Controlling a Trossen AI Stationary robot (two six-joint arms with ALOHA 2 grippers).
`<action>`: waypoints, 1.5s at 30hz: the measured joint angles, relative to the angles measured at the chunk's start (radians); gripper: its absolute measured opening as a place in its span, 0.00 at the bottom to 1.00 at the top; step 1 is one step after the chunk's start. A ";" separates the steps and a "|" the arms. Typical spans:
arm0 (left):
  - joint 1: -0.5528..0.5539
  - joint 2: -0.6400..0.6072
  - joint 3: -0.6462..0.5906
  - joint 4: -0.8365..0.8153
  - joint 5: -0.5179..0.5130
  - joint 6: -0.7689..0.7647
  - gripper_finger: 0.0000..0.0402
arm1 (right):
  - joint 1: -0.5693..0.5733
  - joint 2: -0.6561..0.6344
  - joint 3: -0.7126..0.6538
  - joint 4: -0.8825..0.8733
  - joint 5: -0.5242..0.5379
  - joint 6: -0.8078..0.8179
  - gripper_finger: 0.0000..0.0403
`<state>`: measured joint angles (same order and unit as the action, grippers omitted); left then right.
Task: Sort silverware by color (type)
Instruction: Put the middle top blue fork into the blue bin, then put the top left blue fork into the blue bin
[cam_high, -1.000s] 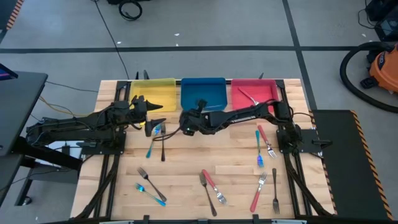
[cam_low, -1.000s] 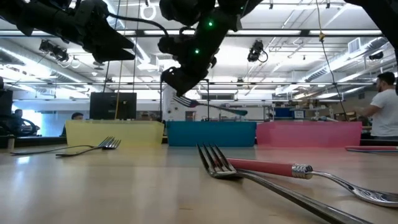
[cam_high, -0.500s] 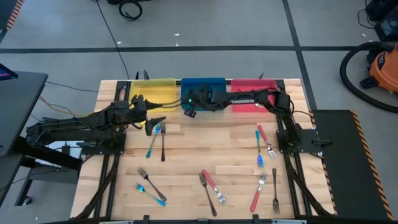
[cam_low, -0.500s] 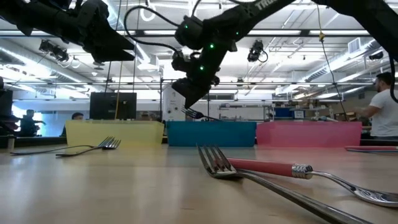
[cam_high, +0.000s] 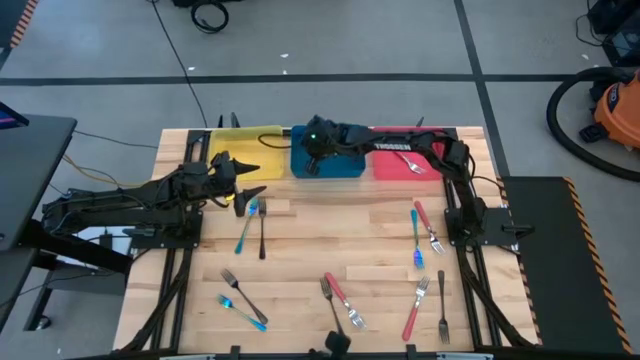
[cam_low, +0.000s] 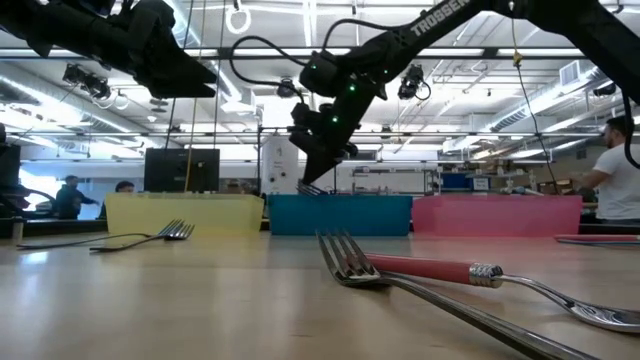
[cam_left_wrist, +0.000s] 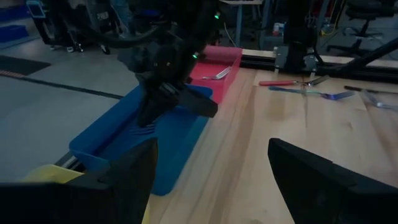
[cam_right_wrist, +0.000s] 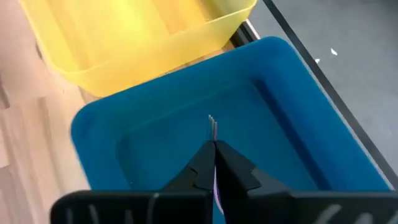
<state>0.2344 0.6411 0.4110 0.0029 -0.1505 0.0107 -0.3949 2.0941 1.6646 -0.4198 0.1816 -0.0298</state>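
Blue-handled fork pinched tight in my right pincer, tines poking out over the blue bin, my left pincer spread wide near the yellow bin

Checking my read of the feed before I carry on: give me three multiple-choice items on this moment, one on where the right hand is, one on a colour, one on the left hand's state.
1. Where is the right hand?
A. over the blue bin
B. over the yellow bin
C. over the loose forks at the table's near edge

2. What colour is the bin that already holds a fork?
A. yellow
B. blue
C. pink

3. How is the left hand?
A. shut on a fork
B. open and empty
C. out of sight

Answers:
1 A: the right wrist view looks straight down into the blue bin.
2 C: the high view shows a fork in the pink bin.
3 B: its fingers stand apart with nothing between them.
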 joint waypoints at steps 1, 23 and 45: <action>0.000 0.000 0.000 0.000 0.000 0.001 0.76 | -0.003 0.000 0.000 0.000 0.000 -0.005 0.05; -0.002 0.000 0.000 -0.024 0.001 -0.017 0.76 | 0.007 -0.001 0.000 0.009 0.077 -0.098 0.16; -0.002 0.010 0.000 -0.043 -0.161 -0.130 0.76 | 0.125 -0.374 0.001 0.011 0.162 -0.198 0.16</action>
<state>0.2325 0.6506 0.4110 -0.0403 -0.3114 -0.1193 -0.2698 1.7202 1.6657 -0.4092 0.3435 -0.2279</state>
